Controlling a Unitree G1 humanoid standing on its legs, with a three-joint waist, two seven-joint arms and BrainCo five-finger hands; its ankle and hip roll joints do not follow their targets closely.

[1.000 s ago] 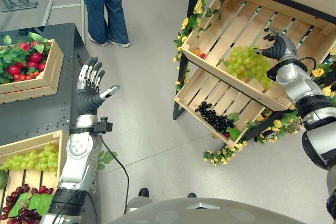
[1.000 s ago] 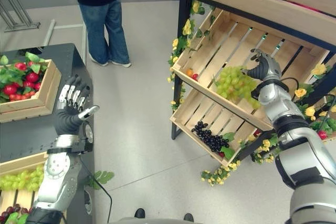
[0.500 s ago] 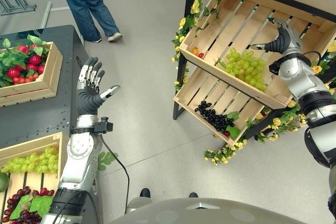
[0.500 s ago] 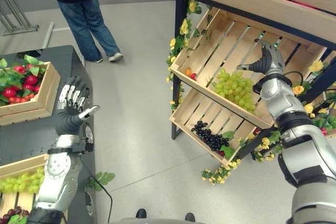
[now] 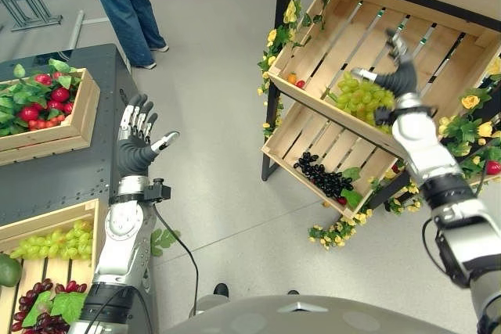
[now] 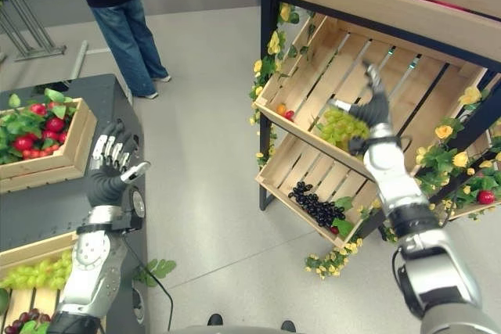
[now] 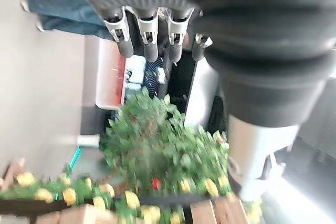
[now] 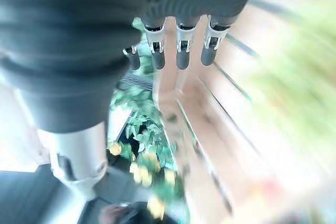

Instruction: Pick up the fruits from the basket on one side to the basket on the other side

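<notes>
The right hand (image 5: pixel 397 76) has swung back over the green grapes (image 5: pixel 362 98), fingers spread and empty; the grapes lie in the shelf crate (image 5: pixel 329 33). The left hand (image 5: pixel 138 140) hangs open, well apart from that crate. The bunch looks light, lumpy and floppy, best scooped around its bulk.

Paired head views downward over shared shelf (image 5: pixel 344 127); close wrist views.

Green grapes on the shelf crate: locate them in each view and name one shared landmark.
Left eye view: green grapes in the upper crate, at the right hand.
Right eye view: same bunch, centre-right.
Wrist views: cannot tell.
Landmark: black grapes in the crate below.
</notes>
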